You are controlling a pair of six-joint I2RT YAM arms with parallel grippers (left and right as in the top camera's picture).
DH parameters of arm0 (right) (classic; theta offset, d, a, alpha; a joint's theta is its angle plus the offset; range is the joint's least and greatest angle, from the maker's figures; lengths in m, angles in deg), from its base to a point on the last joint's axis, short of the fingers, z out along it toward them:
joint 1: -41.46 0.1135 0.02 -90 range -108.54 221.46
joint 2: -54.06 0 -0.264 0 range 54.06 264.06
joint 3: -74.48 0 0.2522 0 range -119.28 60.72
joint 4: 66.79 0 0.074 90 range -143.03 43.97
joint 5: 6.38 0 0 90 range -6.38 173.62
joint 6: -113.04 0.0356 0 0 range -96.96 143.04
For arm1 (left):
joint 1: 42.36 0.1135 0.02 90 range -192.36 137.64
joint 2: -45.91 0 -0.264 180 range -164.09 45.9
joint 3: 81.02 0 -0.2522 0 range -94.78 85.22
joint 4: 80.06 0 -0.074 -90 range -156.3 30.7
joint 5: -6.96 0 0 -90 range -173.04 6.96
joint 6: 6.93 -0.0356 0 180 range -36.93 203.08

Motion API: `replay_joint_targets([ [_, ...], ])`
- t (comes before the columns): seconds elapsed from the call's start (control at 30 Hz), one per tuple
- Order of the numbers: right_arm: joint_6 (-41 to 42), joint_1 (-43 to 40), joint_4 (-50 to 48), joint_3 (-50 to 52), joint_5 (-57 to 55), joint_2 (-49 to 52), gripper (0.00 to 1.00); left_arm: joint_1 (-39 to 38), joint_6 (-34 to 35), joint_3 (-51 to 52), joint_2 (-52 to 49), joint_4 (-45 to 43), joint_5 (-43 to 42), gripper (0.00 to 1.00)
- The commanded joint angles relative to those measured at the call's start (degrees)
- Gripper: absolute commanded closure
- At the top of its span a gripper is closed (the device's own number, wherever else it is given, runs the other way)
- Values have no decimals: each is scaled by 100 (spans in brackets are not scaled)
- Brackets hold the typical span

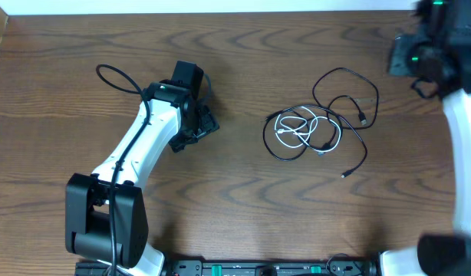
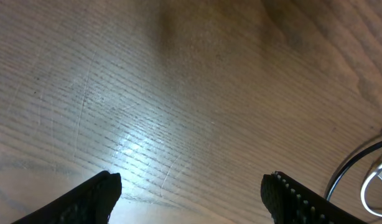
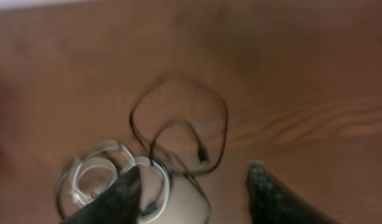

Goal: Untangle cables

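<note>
The cables (image 1: 320, 123) lie tangled on the wooden table right of centre: a coiled white cord (image 1: 306, 130) with two thin black cords (image 1: 347, 96) looped over and around it. My left gripper (image 1: 195, 123) is open and empty over bare wood, well left of the tangle; its wrist view (image 2: 191, 193) shows cord ends at the right edge (image 2: 371, 180). My right gripper (image 1: 423, 54) is high at the far right corner, open and empty. Its wrist view (image 3: 194, 190) looks down on the blurred white coil (image 3: 94, 180) and black loops (image 3: 178, 118).
The left arm's own thicker black cable (image 1: 116, 77) runs along the arm and loops above the table at the left. The table's far edge (image 1: 220, 14) runs along the top. The arm bases stand at the near edge.
</note>
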Motion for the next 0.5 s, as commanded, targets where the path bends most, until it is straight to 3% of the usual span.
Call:
replay_joint_targets([
  [0.0,-896,90,269,-15,833,802,38,0,7,20,-42,17,79,22],
  [0.17,-1266,90,564,-15,608,2210,37,0,7,20,-42,17,79,22],
  [0.3,-1624,90,905,-15,293,2837,50,0,7,20,-42,17,79,22],
  [0.47,-2430,90,1228,153,293,3206,44,0,7,20,-42,17,79,22],
])
